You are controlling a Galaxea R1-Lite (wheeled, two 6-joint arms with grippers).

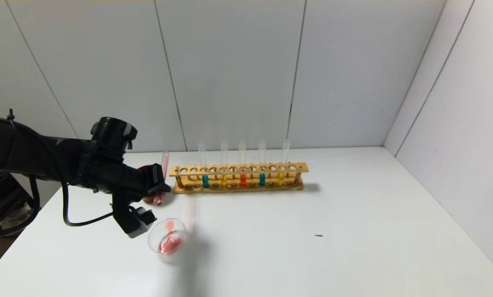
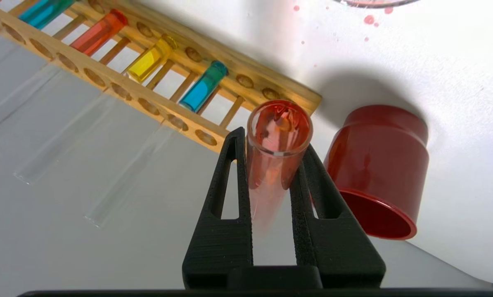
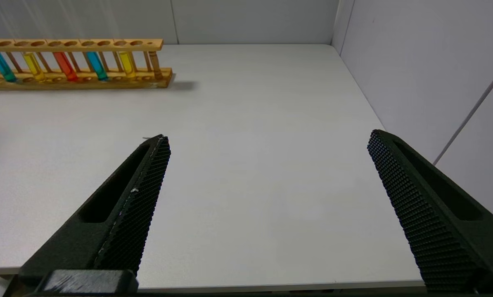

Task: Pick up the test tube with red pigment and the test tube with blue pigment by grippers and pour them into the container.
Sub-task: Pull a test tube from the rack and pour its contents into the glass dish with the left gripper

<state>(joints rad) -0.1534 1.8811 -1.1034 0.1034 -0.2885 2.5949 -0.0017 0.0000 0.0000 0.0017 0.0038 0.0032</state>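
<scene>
My left gripper (image 1: 162, 187) (image 2: 273, 140) is shut on the test tube with red pigment (image 1: 164, 163) (image 2: 277, 136), holding it roughly upright in front of the red cup; its glass is stained red inside. The container (image 1: 151, 243), a clear dish with red liquid in it, sits on the table just in front of that gripper. Two test tubes with blue pigment (image 1: 205, 180) (image 1: 262, 179) stand in the wooden rack (image 1: 238, 169), also seen from the left wrist (image 2: 203, 86) and right wrist (image 3: 96, 66). My right gripper (image 3: 268, 136) is open and empty above the table's near right part.
A dark red cup (image 2: 378, 165) stands beside the rack's left end, right next to the held tube. The rack also holds another red tube (image 1: 243, 180) and two yellow tubes (image 1: 224, 180). Red drops (image 2: 369, 19) speckle the table near the dish. Walls close the back and right.
</scene>
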